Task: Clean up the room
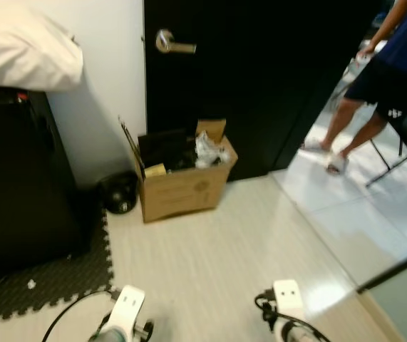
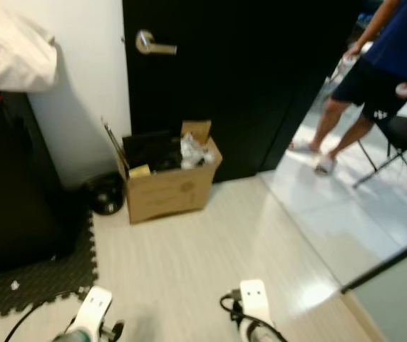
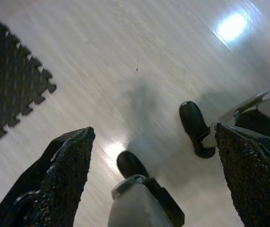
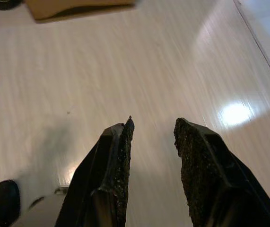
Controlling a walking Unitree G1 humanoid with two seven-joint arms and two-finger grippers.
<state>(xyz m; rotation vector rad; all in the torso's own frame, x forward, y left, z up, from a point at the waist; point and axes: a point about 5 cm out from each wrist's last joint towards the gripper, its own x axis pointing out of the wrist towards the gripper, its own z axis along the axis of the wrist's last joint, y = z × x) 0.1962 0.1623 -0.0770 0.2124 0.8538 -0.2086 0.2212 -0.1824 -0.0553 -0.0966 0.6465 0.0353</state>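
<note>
A cardboard box [image 1: 182,174] stands on the pale plank floor [image 1: 217,263] at the foot of a black door [image 1: 246,78], its long side running along the door and wall, its open top facing up. One flap stands up at the back right corner and another leans out at the left end. Inside lie dark items, a crumpled clear plastic wrap [image 1: 210,151] at the right end, and a small tan piece at the front left corner. A faint round mark is printed on the front face; it cannot be read.

A black round object [image 1: 120,192] sits on the floor just beside the box's left end, against the white wall. A black foam mat [image 1: 46,281] with toothed edges covers the floor's left side, under a dark cabinet [image 1: 18,178] with a white cushion [image 1: 25,46] on top. The door has a silver lever handle [image 1: 171,44] pointing right.

Through the open doorway at the right, a person [image 1: 381,78] in dark shorts and sandals stands on white tiles beside a chair [image 1: 406,146].

The left gripper [image 3: 153,179] hangs over bare floor with its fingers spread wide, nothing between them. The right gripper [image 4: 153,142] also hangs over bare floor, fingers a little apart and empty.
</note>
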